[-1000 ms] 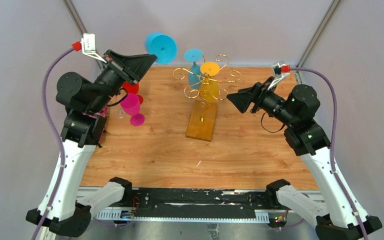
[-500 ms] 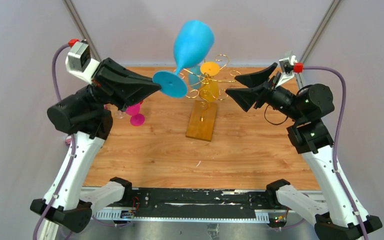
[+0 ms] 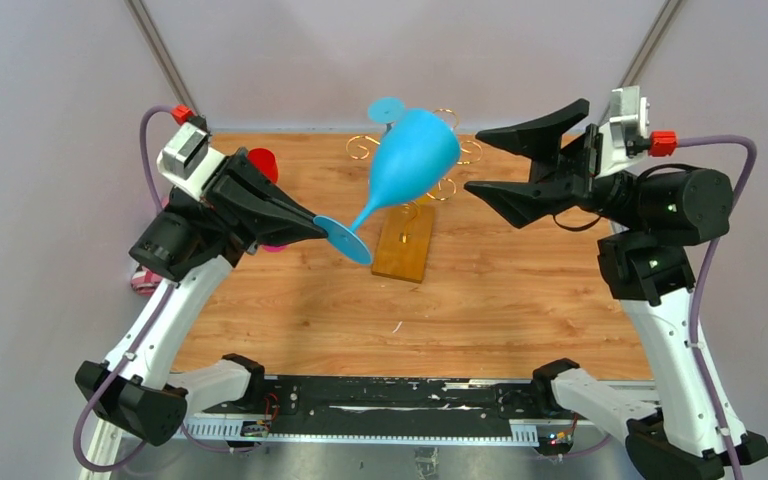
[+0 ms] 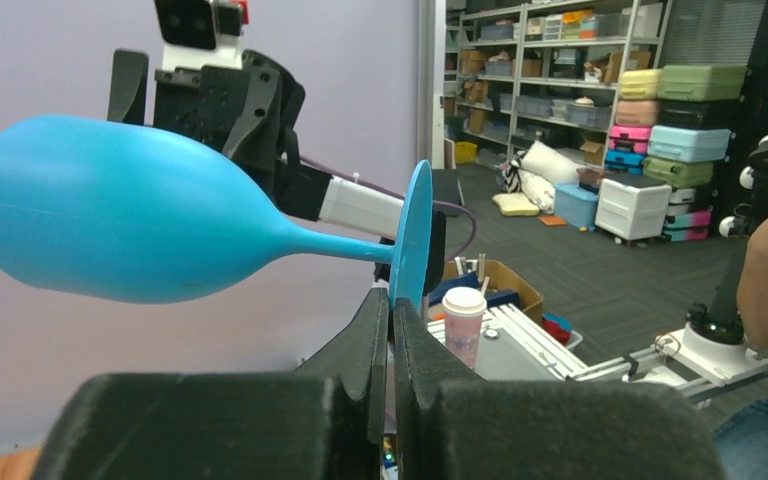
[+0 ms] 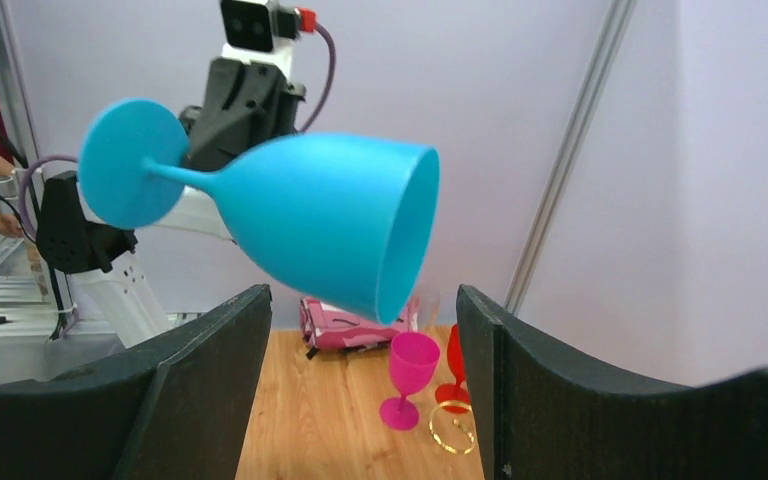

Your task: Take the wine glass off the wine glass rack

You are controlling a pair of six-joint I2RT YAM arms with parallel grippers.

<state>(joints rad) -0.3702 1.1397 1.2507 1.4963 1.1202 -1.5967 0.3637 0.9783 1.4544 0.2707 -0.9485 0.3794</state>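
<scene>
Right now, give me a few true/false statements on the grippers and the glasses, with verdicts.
1. The left gripper is shut on the foot of the blue wine glass. True.
2. The right gripper is shut on the glass's bowl. False: it is open and holds nothing.
3. The blue wine glass hangs on the wine glass rack. False: it is off the rack, held tilted in the air.
4. A pink wine glass stands upright on the table. True.
</scene>
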